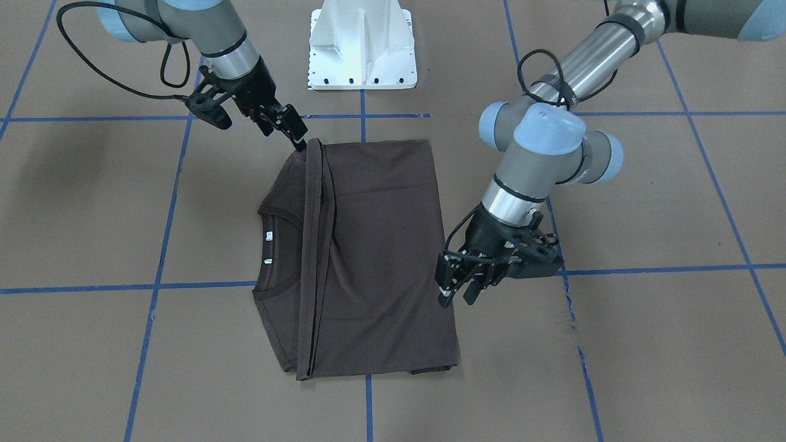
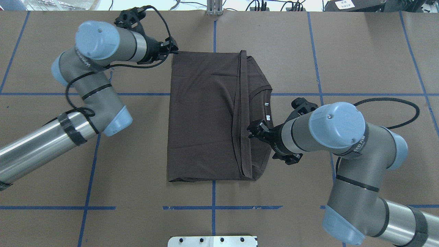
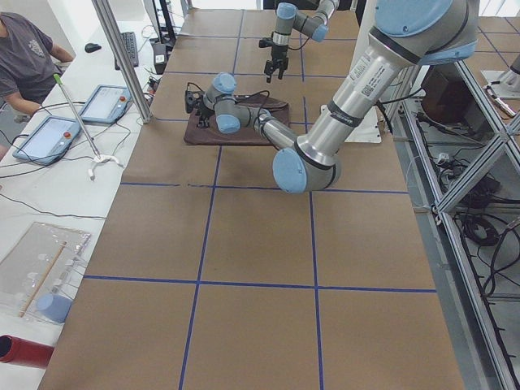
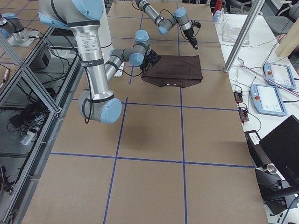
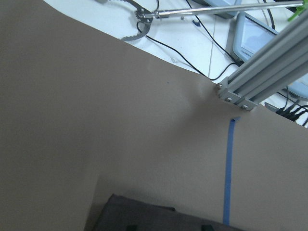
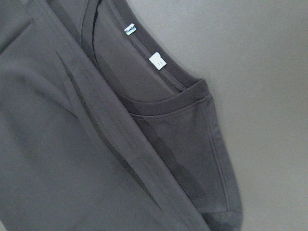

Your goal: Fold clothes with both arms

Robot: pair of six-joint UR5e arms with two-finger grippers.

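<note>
The dark brown-grey T-shirt (image 1: 381, 245) lies flat mid-table, its lower part folded up so the hem lies just short of the neck (image 2: 205, 120). White neck labels (image 6: 158, 61) show by the ribbed collar. My left gripper (image 1: 456, 299) is open and empty, hovering by the shirt's folded edge, at its far corner in the overhead view (image 2: 173, 48). The left wrist view shows only a shirt corner (image 5: 144, 216). My right gripper (image 1: 285, 138) looks open and empty, above the hem fold beside the collar (image 2: 253, 129). The chest print is hidden.
The white bolted pedestal (image 1: 362, 49) stands at the robot's side of the table. Blue tape lines (image 2: 212, 207) grid the brown table. An aluminium post (image 3: 122, 57), tablets (image 3: 49, 134) and an operator (image 3: 24, 49) are past the far edge.
</note>
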